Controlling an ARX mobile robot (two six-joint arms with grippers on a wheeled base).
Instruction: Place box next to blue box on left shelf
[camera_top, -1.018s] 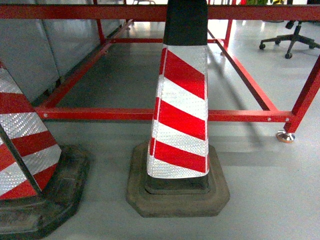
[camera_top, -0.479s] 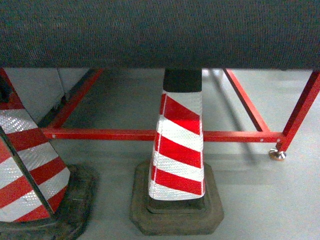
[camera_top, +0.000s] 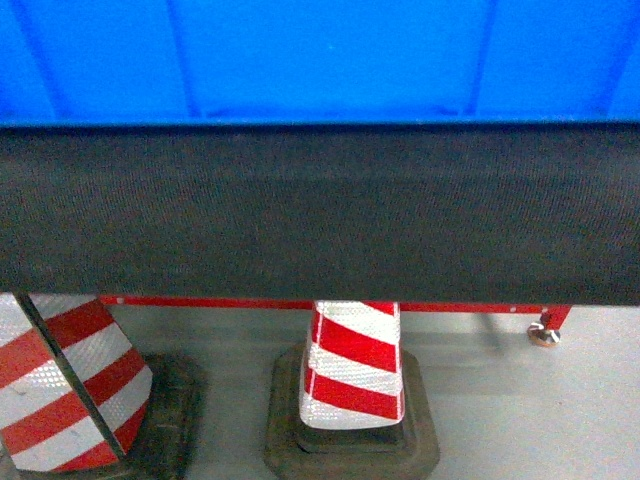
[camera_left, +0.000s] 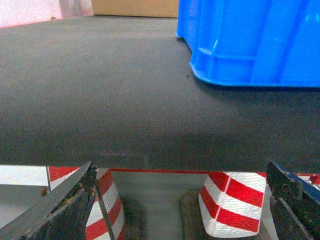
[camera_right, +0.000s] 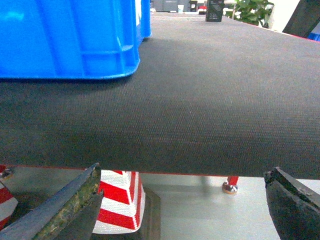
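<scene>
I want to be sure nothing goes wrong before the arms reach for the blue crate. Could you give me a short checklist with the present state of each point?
1. Blue crate sits flat on the dark table mat: ok.
2. Left end effector open: ok; it is low, at the mat's front edge, with its fingers apart.
3. Right end effector open: ok, also low at the mat's edge.
4. Either end effector touching the crate: not yet; both are apart from it.
5. Striped cones on the floor under the table edge: not ok, close to the base.
6. Left shelf in view: cannot tell; no picture shows it.
</scene>
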